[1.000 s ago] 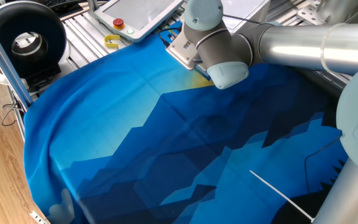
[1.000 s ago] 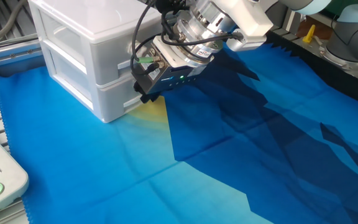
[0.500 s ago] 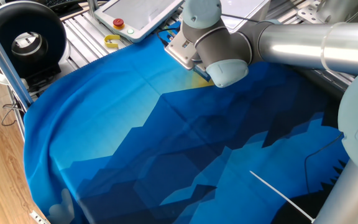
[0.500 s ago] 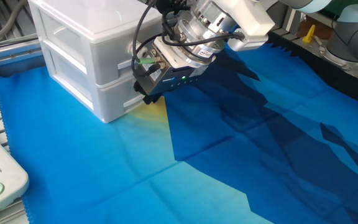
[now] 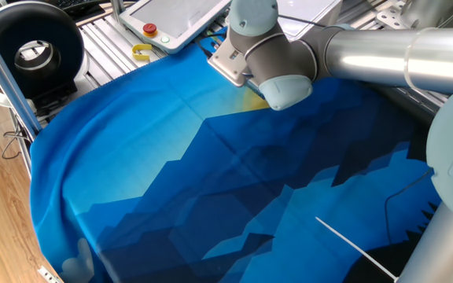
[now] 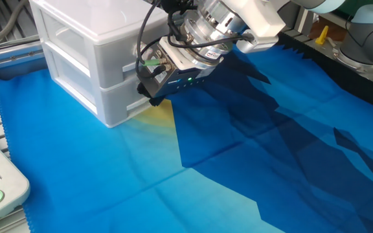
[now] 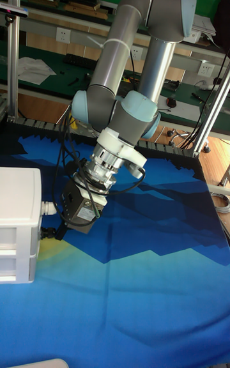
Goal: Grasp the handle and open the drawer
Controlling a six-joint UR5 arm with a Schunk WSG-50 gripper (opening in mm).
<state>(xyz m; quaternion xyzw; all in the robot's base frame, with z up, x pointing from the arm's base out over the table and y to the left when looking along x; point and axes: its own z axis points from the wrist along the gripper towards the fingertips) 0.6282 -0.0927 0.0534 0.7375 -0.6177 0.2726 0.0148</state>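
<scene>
In one fixed view, the grey-and-pale-blue jointed arm (image 5: pixel 344 55) is seen reaching over the blue mountain-print cloth (image 5: pixel 211 189) toward the far edge of the table; the wrist hides the gripper and part of the white unit, so nothing of the grasp can be judged there; the flat white tablet-like panel with a red round button (image 5: pixel 178 17) lies beyond the cloth and is not involved.

In the other fixed view, the white-grey plastic box-shaped drawer (image 6: pixel 118 100) is shown as the lower tier of a two-tier white plastic cabinet (image 6: pixel 86 48) at the cloth's far left; the black two-finger gripper (image 6: pixel 151 96) is pressed right up to the lower front face, tilted down toward it (presumably so the fingers straddle the knob along the pull direction); the drawer appears shut, its front flush with the cabinet.

In the tall fixed view, the gripper is seen from the side; a small round black knob handle (image 7: pixel 44 234) is just visible at the cabinet's front edge, with the fingertips meeting it; the fingers look drawn close, but whether they are clamped on the knob cannot be told.
</scene>
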